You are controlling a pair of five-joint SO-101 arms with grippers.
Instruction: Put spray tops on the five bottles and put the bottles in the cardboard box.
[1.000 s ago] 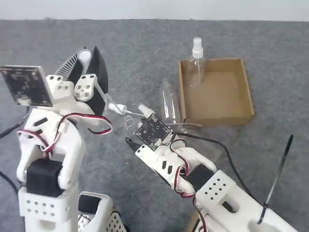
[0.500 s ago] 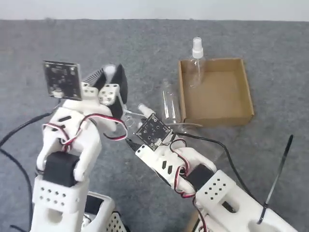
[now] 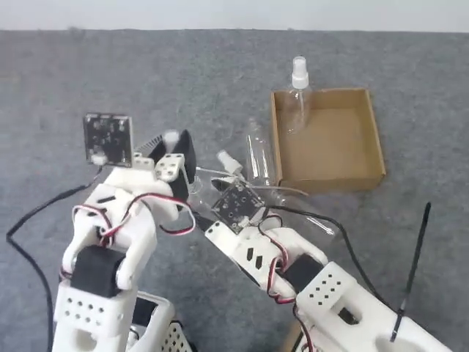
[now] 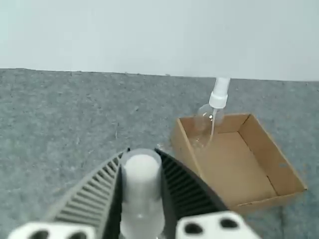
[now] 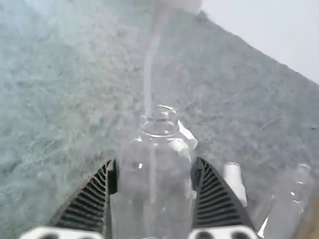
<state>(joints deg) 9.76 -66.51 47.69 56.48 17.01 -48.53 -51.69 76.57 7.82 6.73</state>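
My left gripper (image 4: 141,158) is shut on a white spray top (image 4: 141,191), held tube-down; in the high view this left gripper (image 3: 173,149) hangs just above my right gripper (image 3: 199,209). The right gripper (image 5: 154,169) is shut on a clear open bottle (image 5: 158,130). The spray top's thin tube (image 5: 149,74) comes down from above to the bottle's neck. The cardboard box (image 3: 366,165) lies to the right with one capped bottle (image 3: 297,92) standing in its far left corner. Another open bottle (image 3: 258,154) lies against the box's left wall, a loose spray top (image 3: 229,161) beside it.
Grey carpet covers the table. A black strap (image 3: 414,257) sticks up from the right arm's base at the near right. Red and black cables loop along both arms. Open carpet stretches behind and left of the left arm.
The left arm has come down with the spray top, ending over the bottle in the right gripper. The right gripper shifted slightly with its bottle.
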